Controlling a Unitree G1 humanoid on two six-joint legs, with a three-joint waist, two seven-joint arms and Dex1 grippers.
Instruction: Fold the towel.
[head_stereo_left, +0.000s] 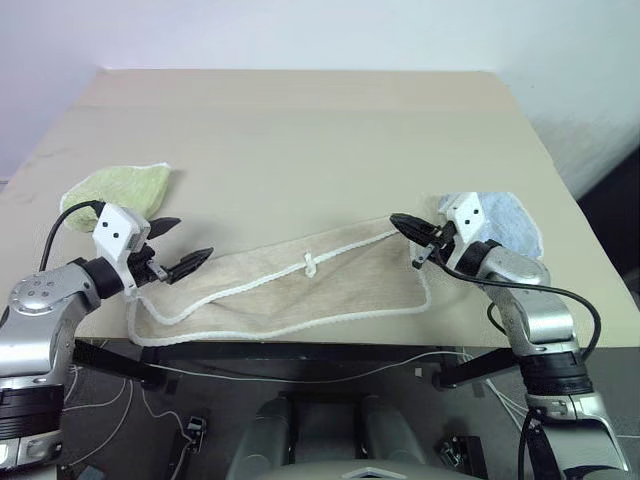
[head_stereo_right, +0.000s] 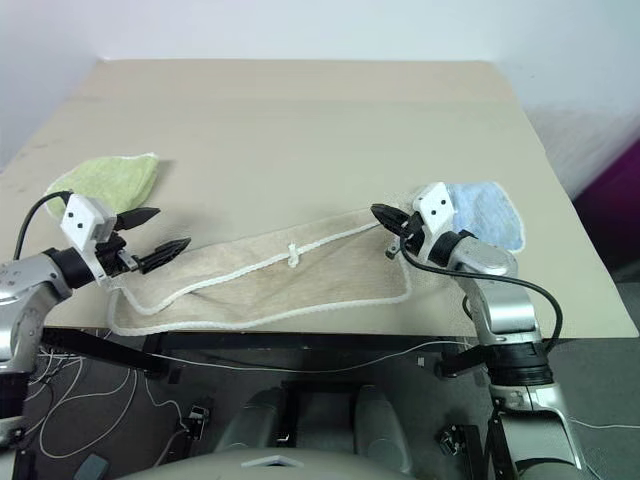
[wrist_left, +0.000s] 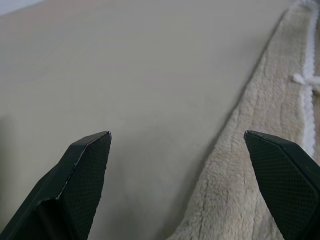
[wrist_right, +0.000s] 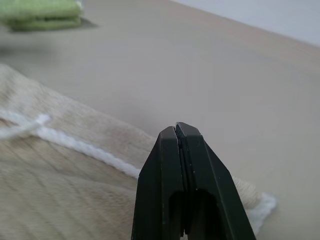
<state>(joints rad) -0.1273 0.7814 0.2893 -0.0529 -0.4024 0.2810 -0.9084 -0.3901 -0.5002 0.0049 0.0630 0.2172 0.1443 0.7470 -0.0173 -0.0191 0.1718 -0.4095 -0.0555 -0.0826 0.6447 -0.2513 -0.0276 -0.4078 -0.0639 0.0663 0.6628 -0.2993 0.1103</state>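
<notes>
Left gripper (head_stereo_left: 184, 246) first: its two black fingers stand spread wide, nothing between them, hovering just over the left end of the towel (head_stereo_left: 290, 290). In the left wrist view one fingertip (wrist_left: 282, 170) sits over beige terry and the other over bare table (wrist_left: 125, 75), so the towel's far edge runs right through the gap.

Across at the other end, the right gripper (head_stereo_left: 408, 228) is pinched fully closed, fingers pressed flat together, tip right at the towel's far right corner. No cloth is caught in that pinch; the right wrist view shows the corded white edging (wrist_right: 85, 148) passing just beside the closed tip.

The towel itself lies along the near edge of the table as a long, already doubled band, its long axis running from the left gripper to the right one, slanting slightly away toward the right. The small white loop (head_stereo_left: 311, 265) sits about midway along the white edging that runs across its middle.

Each arm is nearer its own end. Both forearms reach inward, grippers roughly level and pointing toward each other along the towel.

Beyond the towel's ends: a light-green cloth (head_stereo_left: 120, 190) behind the left gripper, a light-blue cloth (head_stereo_left: 510, 225) behind the right.
</notes>
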